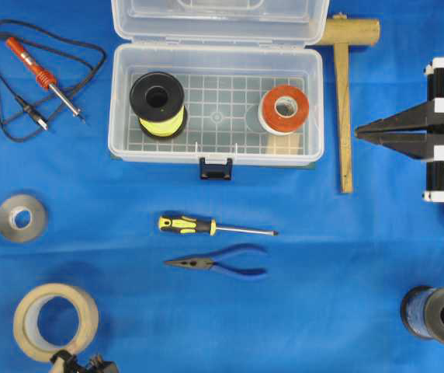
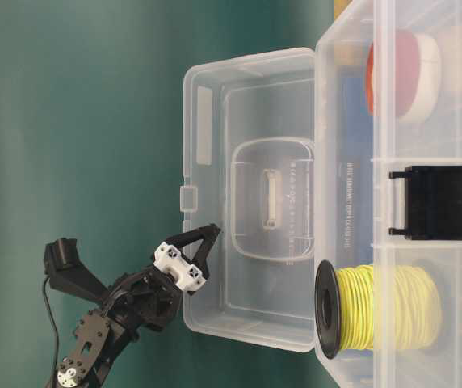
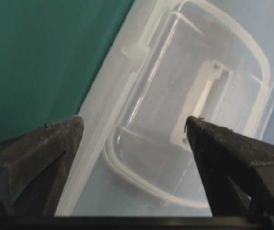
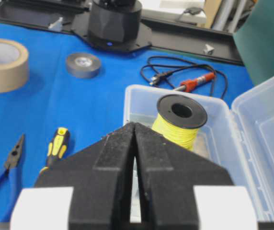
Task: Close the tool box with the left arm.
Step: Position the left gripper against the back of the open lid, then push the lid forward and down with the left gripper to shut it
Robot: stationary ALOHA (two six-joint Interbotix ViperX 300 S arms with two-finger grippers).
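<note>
The clear plastic tool box (image 1: pixel 121 116) stands open at the table's far middle. Its lid (image 1: pixel 218 19) is raised behind it, and a dark blue latch (image 1: pixel 216 167) sits on the front wall. Inside lie a yellow wire spool (image 1: pixel 157 103) and a red-and-white tape roll (image 1: pixel 284 109). My left gripper (image 2: pixel 213 233) is at the lid's rim, and out of the overhead view. In the left wrist view it (image 3: pixel 134 123) is open wide, and the lid's rim (image 3: pixel 103 124) runs between the fingers. My right gripper (image 1: pixel 358 132) rests shut to the right of the box.
A soldering iron (image 1: pixel 43 74) with its cord lies at the far left. A wooden mallet (image 1: pixel 344 101) lies right of the box. A screwdriver (image 1: pixel 206 226) and pliers (image 1: pixel 218 264) sit in front of it. A grey tape roll (image 1: pixel 20 217), a masking tape roll (image 1: pixel 55 320) and a blue spool (image 1: pixel 437 313) are nearer.
</note>
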